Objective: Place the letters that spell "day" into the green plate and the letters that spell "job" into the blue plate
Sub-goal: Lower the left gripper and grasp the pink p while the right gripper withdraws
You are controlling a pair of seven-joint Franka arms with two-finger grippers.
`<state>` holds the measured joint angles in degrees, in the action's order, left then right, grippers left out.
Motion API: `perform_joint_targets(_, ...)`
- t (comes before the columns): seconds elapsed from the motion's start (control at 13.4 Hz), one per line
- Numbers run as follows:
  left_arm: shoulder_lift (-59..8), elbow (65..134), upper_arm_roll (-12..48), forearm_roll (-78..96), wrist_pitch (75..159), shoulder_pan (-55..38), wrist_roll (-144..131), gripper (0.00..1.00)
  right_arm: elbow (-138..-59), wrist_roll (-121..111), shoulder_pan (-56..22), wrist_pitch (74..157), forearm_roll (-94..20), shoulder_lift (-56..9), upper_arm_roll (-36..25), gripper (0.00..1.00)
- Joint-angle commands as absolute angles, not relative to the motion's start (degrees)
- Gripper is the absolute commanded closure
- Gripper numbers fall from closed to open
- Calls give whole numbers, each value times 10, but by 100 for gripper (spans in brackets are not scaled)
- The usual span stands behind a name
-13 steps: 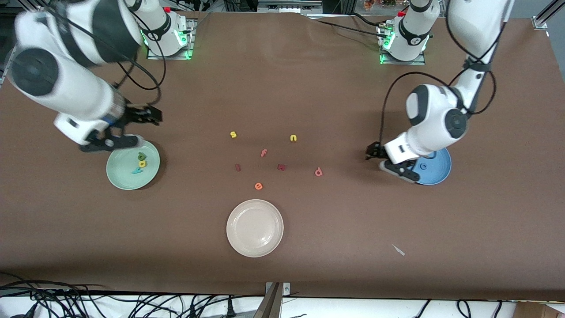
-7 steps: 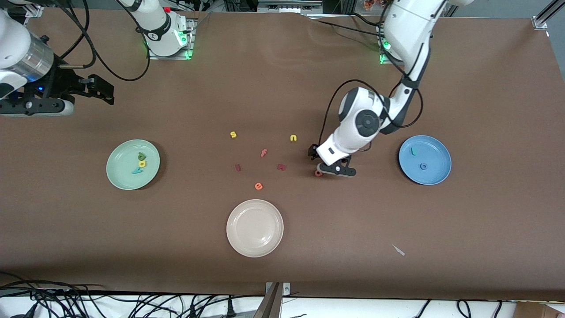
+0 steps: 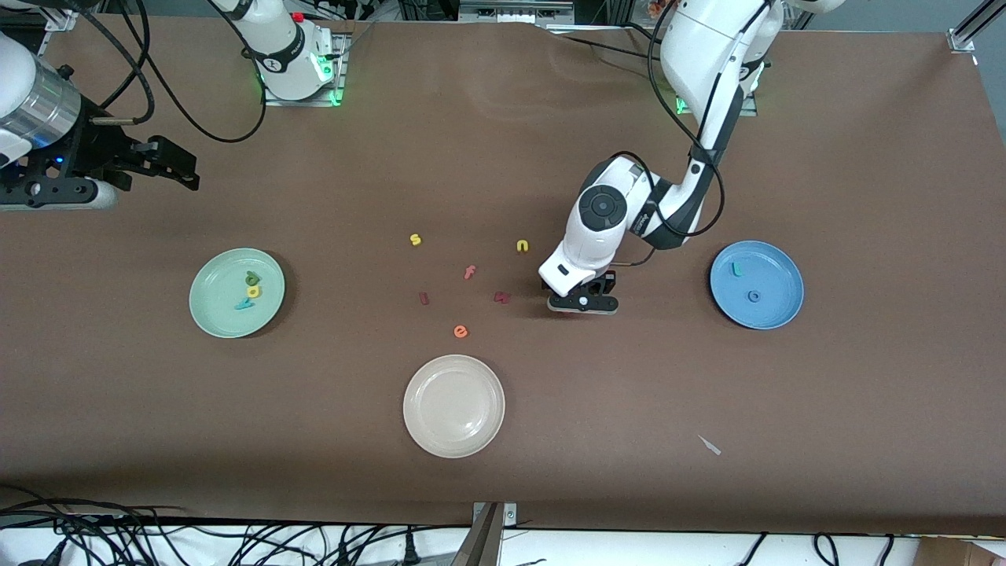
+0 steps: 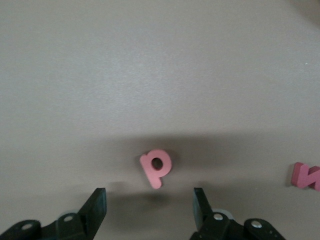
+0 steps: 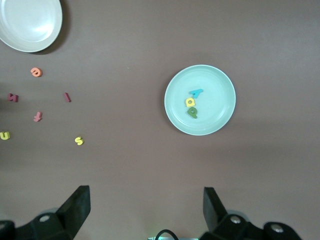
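Your left hand has swung from the blue plate to straddle the salmon "p", fingers open, ungripped; right hand waits open at ten o'clock.

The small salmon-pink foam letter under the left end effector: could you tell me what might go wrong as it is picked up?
1. The small salmon-pink foam letter "p" lies flat and tilted between the open fingers of the left end effector; they may pinch its thin stem and flick it away.
2. A dark red foam letter lies close by and could get nudged.
3. Released off-centre, it may miss the round blue plate.
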<state>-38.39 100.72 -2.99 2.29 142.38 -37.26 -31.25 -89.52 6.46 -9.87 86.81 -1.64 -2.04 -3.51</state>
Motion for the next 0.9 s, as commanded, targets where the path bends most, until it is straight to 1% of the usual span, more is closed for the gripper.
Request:
perform_joint_targets(0.0,-419,968,-40,6,1411,-384,-337,22,-924,66,-81,880,-25,4,-23,0)
perform_joint_targets(0.22,-433,964,-40,5,1412,-384,-338,22,-922,69,-81,883,-19,3,-19,0)
perform_joint_targets(0.3,-436,958,-40,5,1412,-384,-338,26,-918,68,-87,881,-15,-2,-18,0)
perform_joint_targets(0.37,-441,956,-40,5,1412,-383,-338,33,-914,69,-93,875,-14,-6,-19,0)
perform_joint_targets(0.45,-443,955,-40,6,1413,-383,-338,43,-912,69,-94,875,-14,-10,-21,0)
perform_joint_targets(0.52,-443,951,-40,6,1414,-380,-336,47,-912,69,-94,875,-14,-11,-21,0)
perform_joint_targets(0.82,-445,945,-41,6,1414,-377,-335,46,-912,69,-95,875,-13,-11,-18,0)
